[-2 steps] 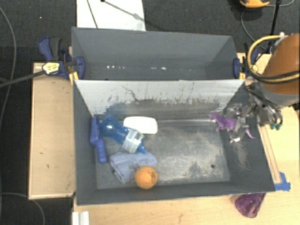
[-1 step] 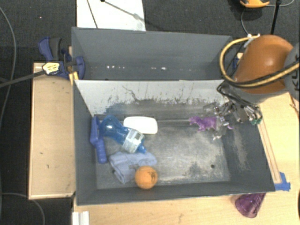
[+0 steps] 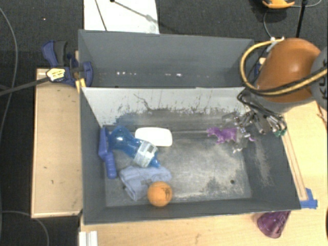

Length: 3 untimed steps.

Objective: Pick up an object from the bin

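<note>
My pincer [image 3: 241, 133] hangs by the right wall of the grey bin [image 3: 169, 60]; whether it is wide or narrow I cannot tell. A small purple toy [image 3: 221, 134] lies just beside it. Well apart, left: a blue bottle [image 3: 125, 142], a pale cloth [image 3: 137, 181] and an orange ball [image 3: 160, 193].

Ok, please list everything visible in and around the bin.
bin: one, grey, centre
toy: one, purple, bin floor at right, beside pincer
block: one, white, back left
bottle: one, blue, left
handle: one, dark blue, along left wall
cloth: one, pale blue, front left
ball: one, orange, front, by cloth
lump: one, purple, outside bin, front right
pincer: one, metallic, inside bin, right
wrist cover: one, orange, above pincer
</note>
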Tool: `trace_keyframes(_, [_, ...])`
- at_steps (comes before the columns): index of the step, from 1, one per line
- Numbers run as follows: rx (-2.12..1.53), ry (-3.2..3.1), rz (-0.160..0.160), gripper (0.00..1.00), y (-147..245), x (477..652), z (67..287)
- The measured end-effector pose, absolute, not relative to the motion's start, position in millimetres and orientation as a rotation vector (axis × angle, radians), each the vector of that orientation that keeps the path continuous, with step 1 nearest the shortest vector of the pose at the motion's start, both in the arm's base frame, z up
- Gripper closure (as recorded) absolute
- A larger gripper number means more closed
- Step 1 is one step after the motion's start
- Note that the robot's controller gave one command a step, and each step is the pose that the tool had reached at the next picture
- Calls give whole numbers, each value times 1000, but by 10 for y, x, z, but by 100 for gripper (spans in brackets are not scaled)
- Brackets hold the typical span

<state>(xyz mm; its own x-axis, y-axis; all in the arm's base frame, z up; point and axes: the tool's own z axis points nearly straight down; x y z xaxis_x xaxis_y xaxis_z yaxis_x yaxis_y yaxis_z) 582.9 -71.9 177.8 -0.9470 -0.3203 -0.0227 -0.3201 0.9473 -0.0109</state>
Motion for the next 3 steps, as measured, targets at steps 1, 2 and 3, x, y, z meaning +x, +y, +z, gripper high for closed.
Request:
trace_keyframes(1, [-506,3076,-11,100,-719,5829,1778])
trace_keyframes(2, [-465,3085,-8,100,-782,5843,2181])
trace_keyframes(3, [-389,3092,-8,100,-783,5841,2797])
